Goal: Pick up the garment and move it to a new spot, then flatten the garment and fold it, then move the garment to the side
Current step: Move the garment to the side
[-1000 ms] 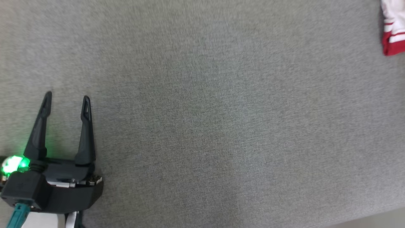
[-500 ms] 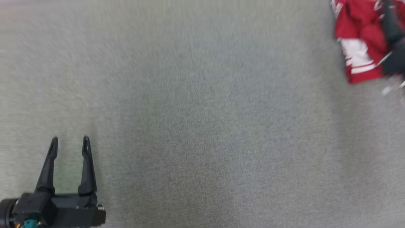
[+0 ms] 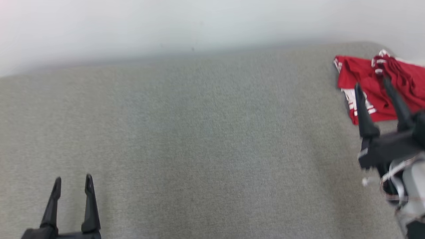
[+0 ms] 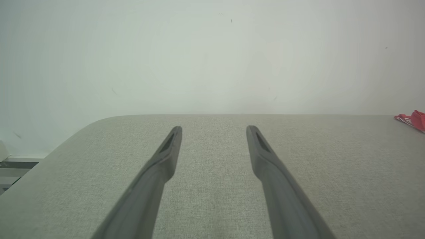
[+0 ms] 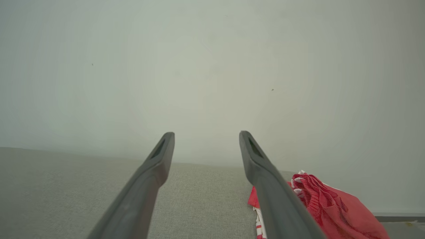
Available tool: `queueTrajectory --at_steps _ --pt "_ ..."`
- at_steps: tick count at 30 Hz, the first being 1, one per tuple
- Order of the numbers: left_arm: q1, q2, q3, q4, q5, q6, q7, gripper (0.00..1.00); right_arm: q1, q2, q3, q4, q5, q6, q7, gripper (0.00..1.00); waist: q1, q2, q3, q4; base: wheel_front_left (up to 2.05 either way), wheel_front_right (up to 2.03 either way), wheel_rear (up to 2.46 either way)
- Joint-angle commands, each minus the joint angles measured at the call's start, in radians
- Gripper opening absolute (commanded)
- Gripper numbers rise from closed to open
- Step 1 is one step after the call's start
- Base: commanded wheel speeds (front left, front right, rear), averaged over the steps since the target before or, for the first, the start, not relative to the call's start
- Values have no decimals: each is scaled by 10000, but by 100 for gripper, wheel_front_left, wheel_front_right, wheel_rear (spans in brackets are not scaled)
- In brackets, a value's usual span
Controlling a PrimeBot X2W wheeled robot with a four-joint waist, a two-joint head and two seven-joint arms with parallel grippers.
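The garment (image 3: 372,83) is a crumpled red cloth with white stripes, lying at the far right corner of the grey table (image 3: 199,139). In the right wrist view the garment (image 5: 325,205) sits low on the right, partly behind one finger. It shows as a small red scrap (image 4: 413,120) at the right edge of the left wrist view. My right gripper (image 3: 371,82) is open, raised in front of the garment, with nothing between its fingers. My left gripper (image 3: 73,180) stands open over bare table at the lower left, far from the garment.
A pale wall (image 3: 199,23) rises just behind the table's far edge. The table's rounded far left corner (image 4: 99,120) shows in the left wrist view, with floor below it.
The head camera has tilted up, so the wall and the table's far edge have come into view. My right gripper now shows in front of the garment.
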Motion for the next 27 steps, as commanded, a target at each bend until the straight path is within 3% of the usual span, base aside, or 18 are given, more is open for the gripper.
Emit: queueTrajectory --at_steps 1,7,17,27 --pt "245 -47 31 60 60 -23 -25 100 455 154 -160 -175 -9 -33 1 100 2 1 -659 365 0 0 0" --pt "574 -214 43 164 117 -63 -26 100 2437 767 -708 -1297 -379 -33 76 100 2 1 -981 505 0 0 0" --pt "730 -317 24 450 194 -138 -26 100 4390 1827 -1006 -2166 -500 -33 322 100 2 1 -1421 629 0 0 0" --pt "845 -424 -91 727 214 -154 -26 100 5013 2275 -1013 -2370 -795 -33 518 100 2 1 -1626 632 0 0 0"
